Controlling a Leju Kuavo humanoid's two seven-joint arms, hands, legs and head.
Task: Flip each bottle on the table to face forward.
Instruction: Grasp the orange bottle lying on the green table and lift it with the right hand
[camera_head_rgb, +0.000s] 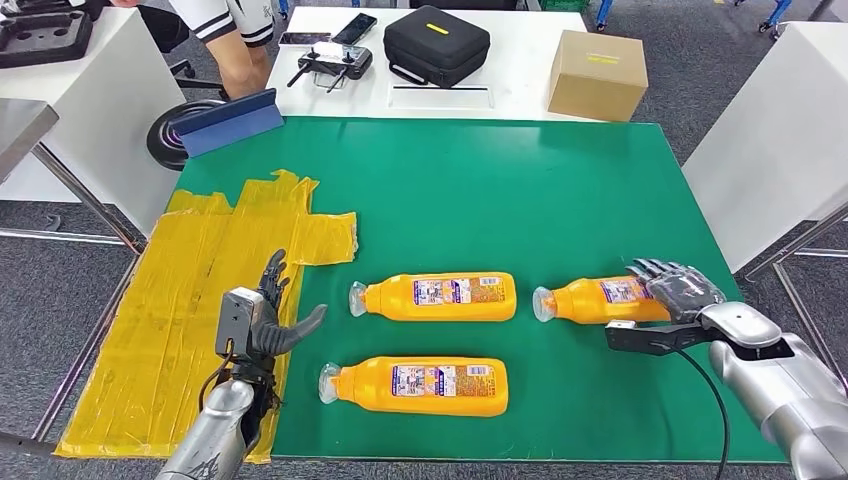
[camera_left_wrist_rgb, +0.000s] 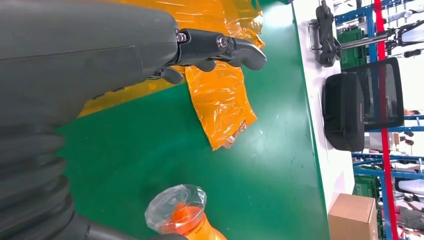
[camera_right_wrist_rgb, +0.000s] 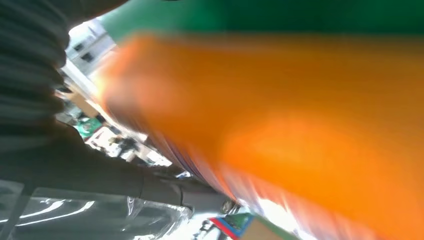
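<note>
Bottles: three lying on the green desk (camera_head_rgb: 560, 190), labels up. Right bottle (camera_head_rgb: 595, 298) gripped at its base by right robot hand (camera_head_rgb: 672, 300). Middle (camera_head_rgb: 435, 297) and near (camera_head_rgb: 415, 385) bottles free. Left robot hand (camera_head_rgb: 265, 315) spread, over yellow sheet (camera_head_rgb: 190, 310).

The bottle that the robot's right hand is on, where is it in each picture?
Head view: the orange bottle lies on its side at the right, under the right hand.
Left wrist view: not in it.
Right wrist view: the blurred orange bottle fills most of the picture.
Shared landmark: the green mat.
</note>
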